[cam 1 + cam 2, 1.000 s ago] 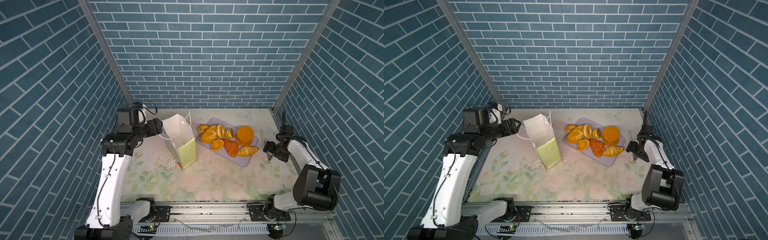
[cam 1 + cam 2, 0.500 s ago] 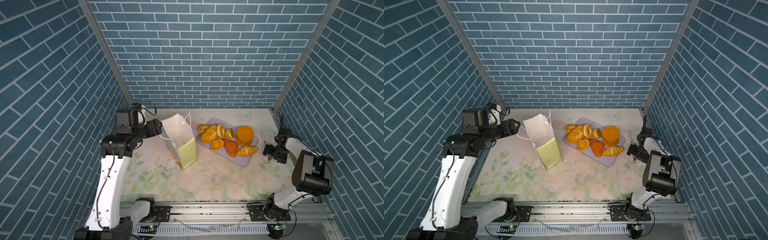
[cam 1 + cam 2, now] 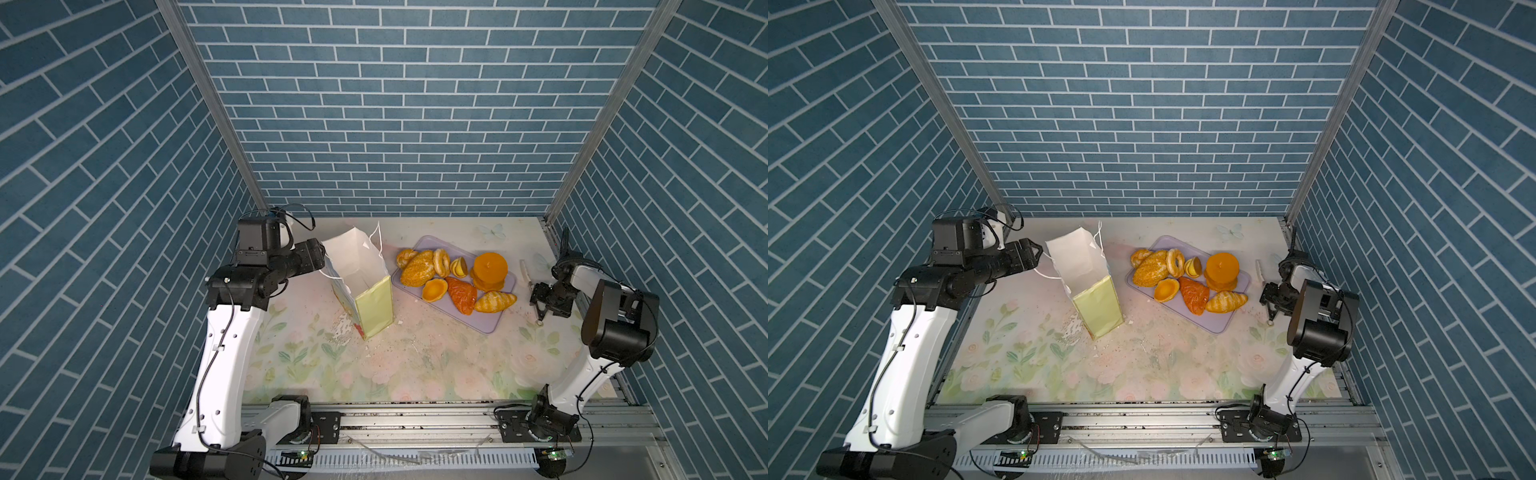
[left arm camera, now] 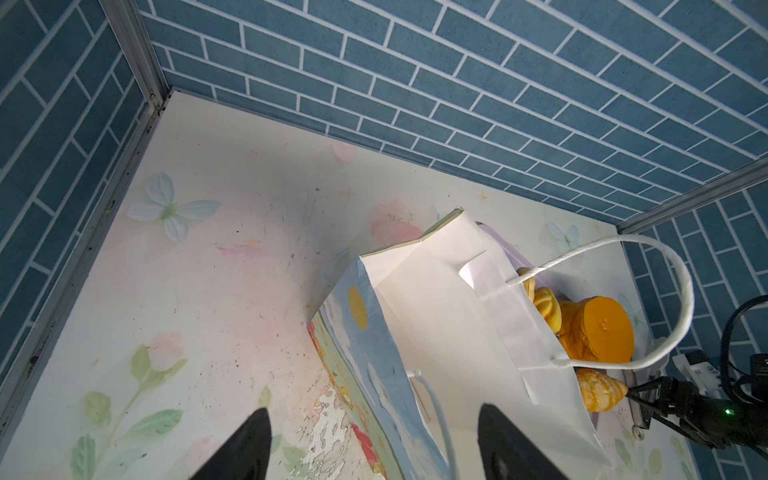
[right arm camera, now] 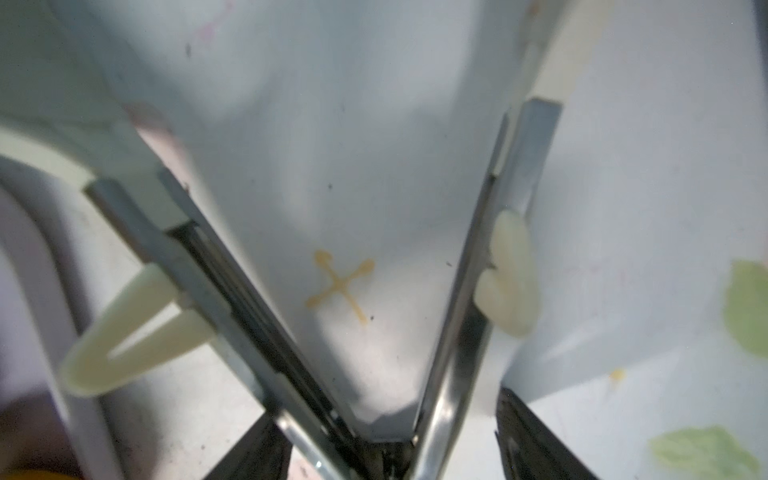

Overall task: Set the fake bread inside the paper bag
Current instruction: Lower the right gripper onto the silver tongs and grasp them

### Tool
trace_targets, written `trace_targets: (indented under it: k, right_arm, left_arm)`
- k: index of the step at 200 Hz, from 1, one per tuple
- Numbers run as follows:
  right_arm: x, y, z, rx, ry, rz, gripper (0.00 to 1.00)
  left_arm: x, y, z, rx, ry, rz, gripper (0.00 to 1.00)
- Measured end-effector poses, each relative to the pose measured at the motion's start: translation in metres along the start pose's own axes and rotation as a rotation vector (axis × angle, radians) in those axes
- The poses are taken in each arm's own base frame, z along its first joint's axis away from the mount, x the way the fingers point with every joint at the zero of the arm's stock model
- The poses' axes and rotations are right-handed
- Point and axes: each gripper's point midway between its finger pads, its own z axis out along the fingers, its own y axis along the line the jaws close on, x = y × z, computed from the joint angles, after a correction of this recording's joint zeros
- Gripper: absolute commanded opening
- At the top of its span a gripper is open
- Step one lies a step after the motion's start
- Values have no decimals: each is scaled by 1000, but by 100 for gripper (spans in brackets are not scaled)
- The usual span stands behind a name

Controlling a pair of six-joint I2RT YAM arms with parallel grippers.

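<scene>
the paper bag stands upright on the flowered desk with its mouth open, white inside and pale yellow-green on the narrow side facing the camera in both top views. just to its right lies a lavender tray. the toy bread sits on that tray, not in the bag: a seeded loaf, a bagel, a pancake stack, a tart shell, a reddish croissant and a golden croissant, packed close together.

the left pincer is released. in the left wrist view its two dark fingers stand wide apart on either side of the bag's blue wall and a white cord handle. in both top views it hangs just beside the bag's upper rim on the left.

the right pincer is low over the desk just right of the tray, near the golden croissant. in the right wrist view its fingers straddle the hinge end of a pair of metal tongs with cream tips, spread in a v. i cannot tell whether the fingers press on the tongs or only flank them.
</scene>
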Motion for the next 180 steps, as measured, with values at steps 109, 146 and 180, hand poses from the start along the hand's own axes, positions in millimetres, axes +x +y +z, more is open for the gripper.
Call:
trace_targets:
  k: [109, 146, 180]
  right_arm:
    - [-13, 20, 2, -57, 13, -75, 64]
    - [-14, 29, 3, -50, 24, -102, 68]
    - [-15, 29, 5, 0, 37, -113, 68]
  left_arm:
    - [2, 4, 24, -14, 50, 15, 80]
    - [0, 4, 25, -13, 43, 19, 80]
    - [0, 4, 26, -12, 41, 25, 80]
